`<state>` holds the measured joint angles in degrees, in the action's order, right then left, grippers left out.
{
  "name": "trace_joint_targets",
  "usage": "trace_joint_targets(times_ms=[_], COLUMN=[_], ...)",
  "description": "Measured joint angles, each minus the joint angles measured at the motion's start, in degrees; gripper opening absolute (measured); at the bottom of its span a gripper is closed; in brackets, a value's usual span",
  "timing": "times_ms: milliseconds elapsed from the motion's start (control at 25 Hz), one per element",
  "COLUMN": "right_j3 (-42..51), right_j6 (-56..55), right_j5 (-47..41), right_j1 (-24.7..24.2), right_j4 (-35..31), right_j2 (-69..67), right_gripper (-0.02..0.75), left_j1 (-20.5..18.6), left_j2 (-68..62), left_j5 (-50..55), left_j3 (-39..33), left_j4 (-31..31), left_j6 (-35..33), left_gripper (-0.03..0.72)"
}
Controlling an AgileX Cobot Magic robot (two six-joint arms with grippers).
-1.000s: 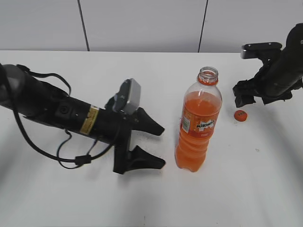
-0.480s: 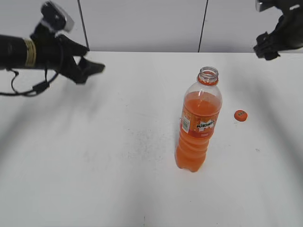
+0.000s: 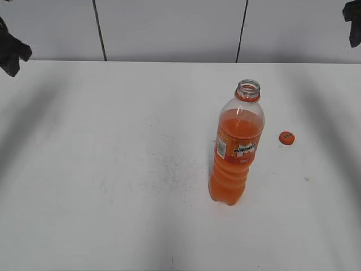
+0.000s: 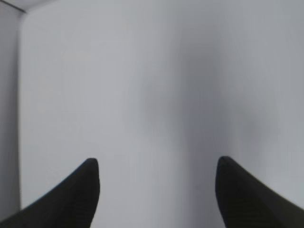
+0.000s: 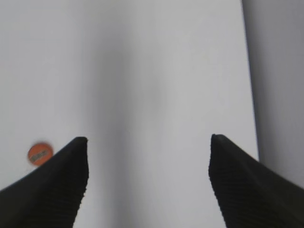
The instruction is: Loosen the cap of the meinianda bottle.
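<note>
The meinianda bottle (image 3: 237,144) stands upright right of the table's middle, its mouth open with no cap on it. The orange cap (image 3: 287,138) lies on the table to the bottle's right; it also shows in the right wrist view (image 5: 40,154) at the lower left. My left gripper (image 3: 11,53) is at the far left edge, well away from the bottle; in its wrist view it (image 4: 156,164) is open and empty. My right gripper (image 3: 353,22) is at the top right corner, high above the table; in its wrist view it (image 5: 149,140) is open and empty.
The white table (image 3: 113,169) carries only the bottle and cap. A grey panelled wall (image 3: 169,28) runs behind its far edge. The table's right edge (image 5: 249,85) shows in the right wrist view.
Both arms have pulled back from the bottle: the left went up and out to the far left, the right up to the top right corner. Bottle and cap have not moved.
</note>
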<state>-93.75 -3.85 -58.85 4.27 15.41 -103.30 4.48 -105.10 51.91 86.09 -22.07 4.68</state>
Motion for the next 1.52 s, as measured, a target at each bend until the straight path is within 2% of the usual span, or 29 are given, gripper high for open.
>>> trace_joint_targets(times_ms=[80, 160, 320, 400, 520, 680, 840, 960, 1120, 1280, 1520], right_j3=[-3.2, -6.1, -7.0, -4.6, 4.9, 24.8, 44.0, 53.9, 61.8, 67.3, 68.0], right_j6=[4.2, 6.5, 8.0, 9.0, 9.9, 10.0, 10.0, 10.0, 10.0, 9.8, 9.5], right_j5=[-6.5, -9.2, -10.3, -10.3, -10.3, -7.1, -2.6, -1.8, -1.0, -0.7, 0.1], right_j1=[-0.1, -0.1, -0.1, -0.1, -0.1, -0.1, -0.1, -0.1, -0.1, -0.1, -0.1], right_j4=[-5.5, -9.6, -12.6, -12.6, -12.6, -12.6, -12.6, -12.6, -13.2, -15.4, -15.4], right_j2=[0.0, 0.4, 4.4, 8.0, 15.7, 30.3, 45.9, 55.7, 67.6, 76.2, 86.8], right_gripper=[0.592, 0.592, 0.592, 0.592, 0.592, 0.592, 0.592, 0.592, 0.592, 0.592, 0.592], left_j1=[-0.3, -0.3, -0.3, -0.4, -0.4, -0.4, -0.4, -0.4, -0.4, -0.4, -0.4], left_j2=[0.8, 3.0, 9.7, 14.2, 22.7, 37.8, 54.0, 66.3, 78.4, 87.1, 94.7], left_j5=[7.1, 12.3, 17.3, 17.2, 15.6, 9.9, 7.3, 7.3, 7.2, 7.2, 7.1], left_j3=[3.3, 5.2, 5.9, 4.1, -4.3, -22.4, -39.0, -47.1, -52.2, -53.2, -53.3], left_j4=[8.5, 11.9, 13.4, 13.3, 14.8, 18.2, 18.9, 20.1, 21.4, 21.6, 21.6], left_j6=[-5.3, -7.2, -8.1, -8.1, -8.1, -8.1, -8.1, -8.1, -8.1, -8.1, -8.1], left_gripper=[0.467, 0.467, 0.465, 0.465, 0.465, 0.465, 0.465, 0.463, 0.463, 0.462, 0.461])
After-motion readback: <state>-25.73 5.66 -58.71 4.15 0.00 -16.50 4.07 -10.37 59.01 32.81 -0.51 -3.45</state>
